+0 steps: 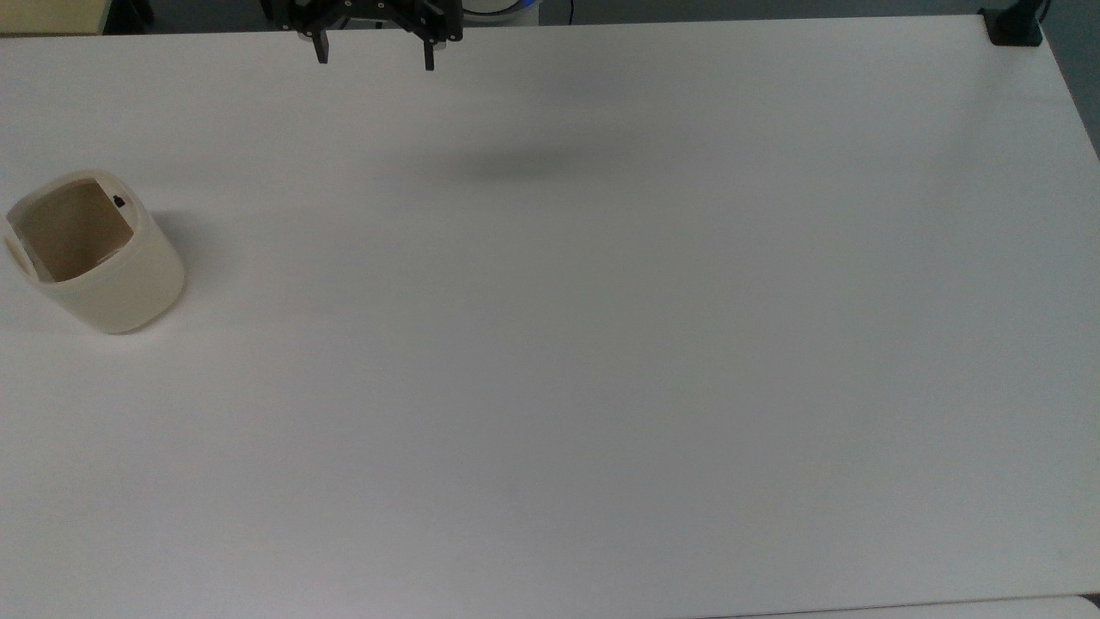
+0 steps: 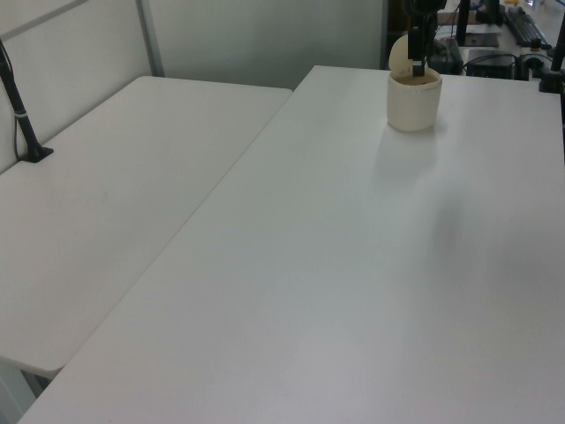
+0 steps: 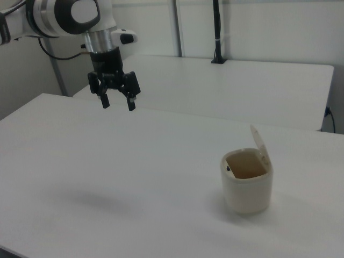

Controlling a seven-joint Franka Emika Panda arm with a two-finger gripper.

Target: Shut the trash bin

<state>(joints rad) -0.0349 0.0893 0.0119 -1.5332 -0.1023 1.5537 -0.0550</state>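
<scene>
The trash bin (image 1: 129, 288) is a small cream-white tub standing at the top view's left edge with its tan inside exposed. Its flat lid (image 3: 259, 144) is tipped up on the rim, and a small black mark (image 1: 119, 202) sits on the rim. The bin (image 2: 413, 104) stands at the far end of the table in the left view, and in the right view the bin (image 3: 247, 196) is low on the right. My gripper (image 1: 375, 53) hangs open and empty at the top view's upper edge, far from the bin. In the right view the gripper (image 3: 117, 103) floats high above the table.
The white table (image 1: 601, 344) stretches wide around the bin. A black clamp (image 1: 1014, 26) sits at its top-right corner in the top view. A second white table (image 2: 115, 194) adjoins it, carrying a black post (image 2: 22, 115). A dark stand (image 2: 419, 31) rises behind the bin.
</scene>
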